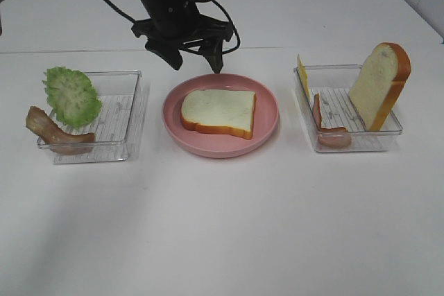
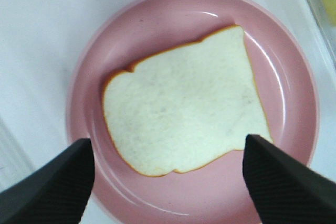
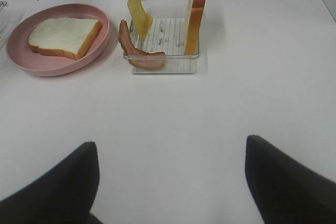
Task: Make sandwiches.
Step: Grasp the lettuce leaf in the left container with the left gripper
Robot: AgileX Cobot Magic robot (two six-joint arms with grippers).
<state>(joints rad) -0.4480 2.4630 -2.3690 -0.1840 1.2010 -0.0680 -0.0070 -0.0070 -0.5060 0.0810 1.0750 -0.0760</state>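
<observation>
While the base is lying flat, the build is being judged barely begun. Across the white table [image 1: 222, 240], a clear tray [image 1: 132, 112] is being shown at nine o'clock of the pink plate [image 1: 267, 126] and a second tray [image 1: 388, 133] at three o'clock. One bread slice [image 1: 218, 112] is resting in the plate's middle.

The left gripper [image 1: 197, 60] is being held above the plate's twelve o'clock rim, jaws spread wide and carrying nothing. The right gripper [image 3: 170, 182] is being held high over bare table, equally spread and empty.

A filling is probably being lined up next. The lettuce [image 1: 71, 95], leaning on the nine o'clock tray's wall, is best being approached from above and pinched at its ruffled edge. That way the bacon [image 1: 55, 132] draped over that tray's corner is not being dragged along. Each layer should be getting centred on the slice and released low. The upright slice [image 1: 378, 84] is likely being saved for the lid.

Harder to read: the right arm is being left out of the high view entirely. The cheese [image 1: 303, 74] is being seen almost edge-on there. The second bacon strip [image 1: 326, 129] is lying inside its tray, not over the wall.
</observation>
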